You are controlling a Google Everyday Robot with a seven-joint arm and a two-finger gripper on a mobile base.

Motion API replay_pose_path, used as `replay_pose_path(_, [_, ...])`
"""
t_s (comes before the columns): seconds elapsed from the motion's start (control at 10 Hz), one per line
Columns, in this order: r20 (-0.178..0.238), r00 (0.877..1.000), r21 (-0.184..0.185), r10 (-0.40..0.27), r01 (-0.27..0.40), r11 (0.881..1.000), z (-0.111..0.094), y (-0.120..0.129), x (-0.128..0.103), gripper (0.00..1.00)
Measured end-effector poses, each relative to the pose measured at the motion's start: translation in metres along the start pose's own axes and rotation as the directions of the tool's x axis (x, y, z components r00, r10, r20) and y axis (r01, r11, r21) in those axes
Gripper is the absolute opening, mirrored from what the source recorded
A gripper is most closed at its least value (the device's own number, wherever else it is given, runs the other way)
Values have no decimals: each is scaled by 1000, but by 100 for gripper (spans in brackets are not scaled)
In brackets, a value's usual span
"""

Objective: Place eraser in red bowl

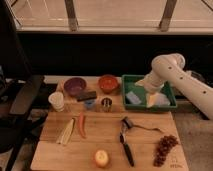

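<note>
The eraser is a small flat dark block lying on the wooden table in front of the purple bowl. The red bowl stands to the right of the purple bowl, at the table's back edge. My white arm reaches in from the right. The gripper hangs over the green tray, well to the right of the eraser and the red bowl.
A white cup, a small blue item and a metal can stand near the eraser. Nearer the front lie a red chili, pale sticks, a black-handled utensil, grapes and a yellow fruit. A black chair stands at the left.
</note>
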Motion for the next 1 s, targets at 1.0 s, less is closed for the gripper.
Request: replay_pose_path(1.0, [5, 981, 2, -192, 192, 981, 17, -57, -80, 80])
